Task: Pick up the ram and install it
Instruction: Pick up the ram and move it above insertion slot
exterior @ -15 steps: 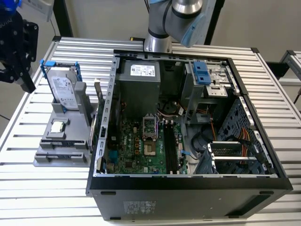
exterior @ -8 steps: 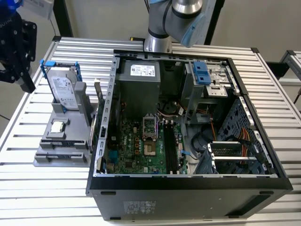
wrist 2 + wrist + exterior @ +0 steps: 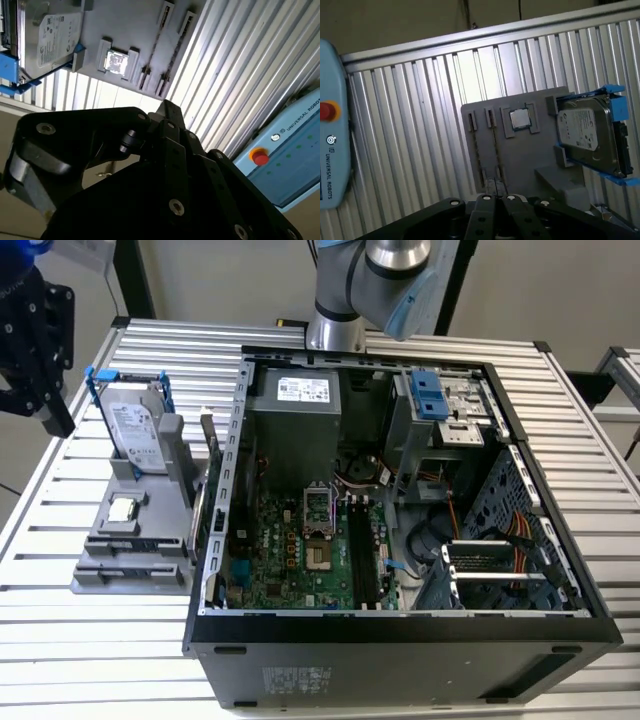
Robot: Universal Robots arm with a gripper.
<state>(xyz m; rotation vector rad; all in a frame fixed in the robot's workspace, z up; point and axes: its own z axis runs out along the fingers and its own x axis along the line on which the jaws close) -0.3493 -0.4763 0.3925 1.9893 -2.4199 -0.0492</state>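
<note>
Slatted table (image 3: 420, 125), pincer (image 3: 497, 189) near white-labelled drive (image 3: 585, 132)

Bright, even light across the ribbed desk (image 3: 100, 640) in the exterior view, slats shining white all around the grey holder (image 3: 100, 578), while right beside the holder the open computer case (image 3: 400, 638) drops into deep shadow inside! In the second wrist view the processor chip (image 3: 116, 62) on the holder flares to white glare, and the pincer (image 3: 167, 107) before it is a near-black, underexposed mass. In the first wrist view, a washed-out band of glare streaks the slats just past the holder.
</note>
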